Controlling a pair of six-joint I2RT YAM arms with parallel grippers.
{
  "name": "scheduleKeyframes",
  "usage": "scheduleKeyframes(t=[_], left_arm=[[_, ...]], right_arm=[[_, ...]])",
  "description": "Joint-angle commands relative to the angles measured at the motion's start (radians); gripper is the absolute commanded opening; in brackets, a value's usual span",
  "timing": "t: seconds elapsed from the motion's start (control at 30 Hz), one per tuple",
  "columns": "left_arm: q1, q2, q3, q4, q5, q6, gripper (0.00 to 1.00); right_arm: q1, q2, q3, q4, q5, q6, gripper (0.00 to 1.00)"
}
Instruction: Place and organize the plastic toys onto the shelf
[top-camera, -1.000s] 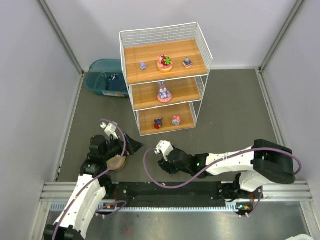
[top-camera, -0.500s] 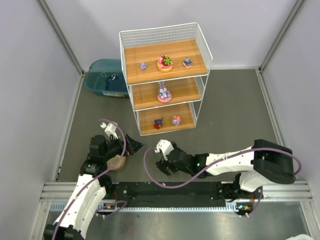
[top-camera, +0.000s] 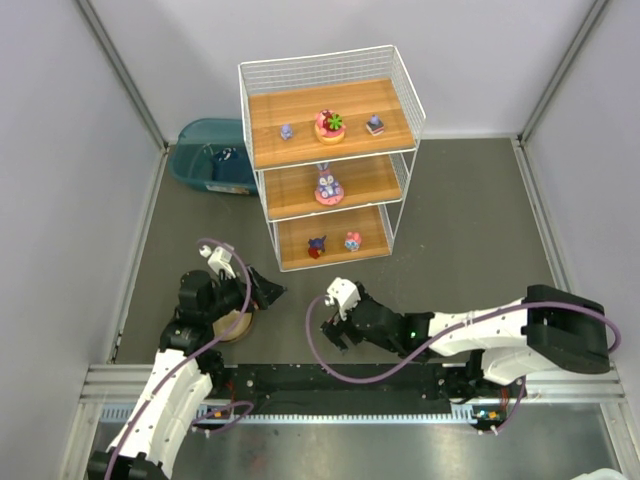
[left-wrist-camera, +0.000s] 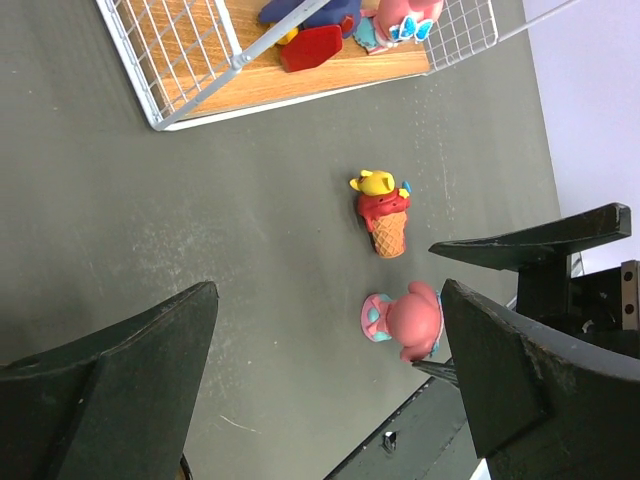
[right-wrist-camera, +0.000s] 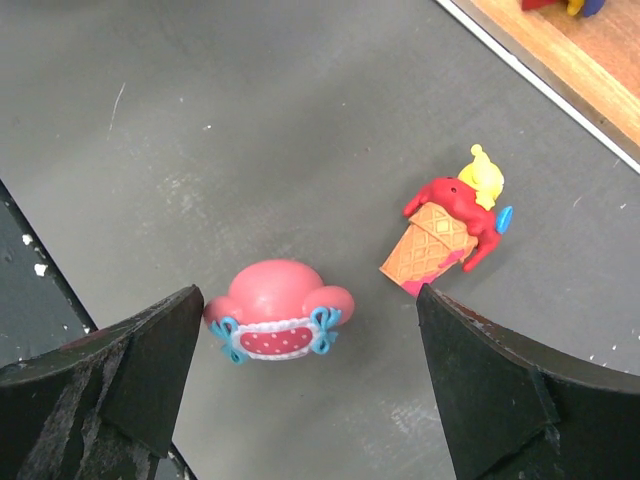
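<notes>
**Pink toy lies loose between the fingers of an open right claw**

Pink plastic, rounded and trimmed with a dotted band and blue bows, makes up the small figurine (right-wrist-camera: 275, 312) that is seen lying on the dark grey surface (top-camera: 450, 230). It sits just in front of the white wire and wooden-board shelf (top-camera: 300, 110). The right claw (right-wrist-camera: 305, 310) is spread wide over it, with one finger at each side, and nothing is gripped. This straddling pose is judged to suit a pick-up or a fresh set-down.

The figurine's longer axis is laid roughly along the line between the two fingers. Its domed side is turned toward the shelf and its banded side toward the near edge.

Just beside it, apart, a tan waffle-cone toy topped with red and yellow (right-wrist-camera: 445, 235) is seen on its side. Its long axis is set at a slant, with the yellow top aimed at the shelf's bottom board and the cone tip aimed away.

The left claw (left-wrist-camera: 328, 300) is held fully open and empty, and is kept out of the way near the tan round bowl (top-camera: 235, 325).

Other toys are already stood on all three boards, among them a purple-eared bunny (top-camera: 327, 183).
</notes>
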Motion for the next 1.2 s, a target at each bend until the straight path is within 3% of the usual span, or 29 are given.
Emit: scheduleKeyframes(t=[0.0,1.17], left_arm=[[-0.002,-0.011,0.050,-0.014,-0.031,0.021,0.99],[-0.002,-0.009,0.052,-0.025,-0.043,0.033,0.99]], right_arm=[[0.018,-0.045,-0.014,0.092,0.024,-0.016,0.89],[0.060,0.032,-0.075,0.221,0.004,0.023,0.90]])
